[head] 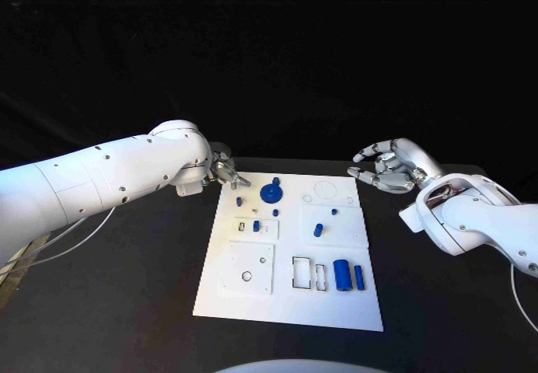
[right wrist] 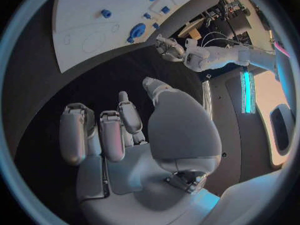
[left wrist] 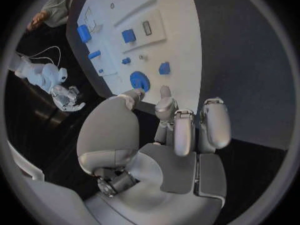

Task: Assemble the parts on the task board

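The white task board (head: 291,307) lies in the middle of the black table. On it sit a round blue part (head: 270,192) near the far edge, small blue pieces (head: 319,229) around the middle, and two blue cylinders (head: 350,276) toward the near right. My left hand (head: 222,171) hovers at the board's far left corner, fingers nearly closed and empty; the left wrist view shows this hand (left wrist: 172,130) just short of the round blue part (left wrist: 139,80). My right hand (head: 387,167) is off the board's far right corner, fingers nearly closed and holding nothing, as its wrist view (right wrist: 125,135) also shows.
Bare black table surrounds the board (right wrist: 87,15) on all sides. A thin pale cable (head: 68,237) hangs under my left arm at the table's left side. The board carries outlined slots (head: 302,273) and a round outline (head: 325,189).
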{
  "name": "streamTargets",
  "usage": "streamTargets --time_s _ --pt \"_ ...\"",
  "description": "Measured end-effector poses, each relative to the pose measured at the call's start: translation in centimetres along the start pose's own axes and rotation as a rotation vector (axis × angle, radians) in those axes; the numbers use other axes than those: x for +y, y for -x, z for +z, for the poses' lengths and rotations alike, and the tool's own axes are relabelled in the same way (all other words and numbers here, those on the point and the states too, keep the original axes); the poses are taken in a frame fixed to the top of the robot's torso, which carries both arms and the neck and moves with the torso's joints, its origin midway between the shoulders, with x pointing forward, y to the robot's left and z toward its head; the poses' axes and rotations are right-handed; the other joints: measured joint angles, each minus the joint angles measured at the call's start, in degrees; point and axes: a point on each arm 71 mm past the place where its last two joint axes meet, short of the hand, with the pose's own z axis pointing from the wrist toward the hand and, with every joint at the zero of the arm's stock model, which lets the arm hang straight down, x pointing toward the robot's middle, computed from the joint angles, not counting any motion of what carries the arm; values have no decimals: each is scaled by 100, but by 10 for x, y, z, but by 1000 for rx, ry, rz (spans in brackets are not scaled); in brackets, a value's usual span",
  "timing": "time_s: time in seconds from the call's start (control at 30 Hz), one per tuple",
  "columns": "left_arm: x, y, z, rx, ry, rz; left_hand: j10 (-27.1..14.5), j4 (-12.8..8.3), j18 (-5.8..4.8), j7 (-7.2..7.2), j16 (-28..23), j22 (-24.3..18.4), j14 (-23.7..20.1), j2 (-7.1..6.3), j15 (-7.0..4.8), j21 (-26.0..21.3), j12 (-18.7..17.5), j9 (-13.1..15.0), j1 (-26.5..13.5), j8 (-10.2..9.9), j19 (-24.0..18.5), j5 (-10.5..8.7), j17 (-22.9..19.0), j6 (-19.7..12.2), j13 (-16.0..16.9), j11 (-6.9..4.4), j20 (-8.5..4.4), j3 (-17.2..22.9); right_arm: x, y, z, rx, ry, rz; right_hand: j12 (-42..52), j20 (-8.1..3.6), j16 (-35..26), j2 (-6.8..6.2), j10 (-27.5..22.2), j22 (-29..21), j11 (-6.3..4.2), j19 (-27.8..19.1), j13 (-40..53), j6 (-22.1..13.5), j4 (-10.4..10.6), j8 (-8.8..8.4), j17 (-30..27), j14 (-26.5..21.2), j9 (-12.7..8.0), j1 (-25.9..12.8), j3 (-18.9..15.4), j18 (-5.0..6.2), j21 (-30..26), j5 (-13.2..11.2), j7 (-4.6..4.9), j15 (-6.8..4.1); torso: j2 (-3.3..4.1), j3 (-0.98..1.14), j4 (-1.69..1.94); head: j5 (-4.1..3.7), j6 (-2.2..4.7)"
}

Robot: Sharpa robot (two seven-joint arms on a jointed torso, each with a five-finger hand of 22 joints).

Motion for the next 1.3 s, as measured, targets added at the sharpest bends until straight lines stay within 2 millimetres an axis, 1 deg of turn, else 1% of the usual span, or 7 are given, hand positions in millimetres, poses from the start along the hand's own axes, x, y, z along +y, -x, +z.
streamTargets --time_s 0.33,0.67,0.87,1.0,1.07,1.17,1.3 --pt "0 -5 10 41 30 49 -18 3 0 0 0 -6 0 0 0 0 -22 -18 0 -33 0 0 0 0 -23 18 0 -32 0 0 0 1 1 1 0 0 0 0 0 5 0 0 0 0 0 0 0 0 -1 0 0 0 0 0 0 0 2 -3 -4 6 -26" --pt "-1 -13 15 81 39 74 -17 4 0 0 0 -6 0 1 0 0 -22 -24 -2 -33 -15 0 0 0 -31 18 15 -63 1 -1 1 2 2 1 0 0 0 0 0 4 0 0 0 0 -1 0 0 0 -1 0 0 0 0 0 0 0 -1 -1 -3 -10 -59" --pt "0 -15 16 91 43 78 -17 3 0 0 0 -6 0 97 -1 0 -22 -48 51 -64 -14 0 0 0 -31 17 15 -63 1 -1 1 1 1 1 0 0 0 0 0 3 0 0 1 0 -1 0 -1 0 0 0 0 0 -6 0 0 0 -8 4 -3 -14 -74" --pt "0 -16 16 96 42 81 -17 3 0 0 0 -6 0 104 -1 0 -22 -56 58 -64 -14 0 0 0 -31 17 15 -63 1 -1 1 1 2 1 0 0 0 0 0 3 0 0 0 0 -1 0 -1 0 4 0 0 0 -22 0 0 0 -13 8 1 -15 -77" --pt "-1 -16 16 99 41 83 -17 3 0 0 0 -6 0 179 -1 0 -22 -68 133 -85 -14 0 0 1 -31 17 15 -63 1 -1 1 1 2 1 0 0 0 0 0 3 0 0 0 0 0 0 -1 0 3 0 0 0 -22 0 0 0 -13 8 2 -15 -82" --pt "-1 -17 17 102 41 84 -17 3 0 0 0 -1 0 201 -1 0 -22 -76 206 -86 -14 0 0 0 -31 17 14 -63 1 -1 1 2 2 1 0 0 0 0 0 3 0 0 1 0 -1 0 -1 0 3 0 0 0 -22 0 0 0 -13 8 2 -12 -88" --pt "-1 -17 17 104 43 83 -17 -37 0 0 0 4 0 309 -1 0 -22 -97 422 -113 -14 0 0 1 -31 17 14 -20 1 -1 1 2 2 1 0 0 0 0 0 3 0 0 1 0 -1 0 -1 0 3 0 0 0 -22 0 0 0 -15 8 1 -7 -92"
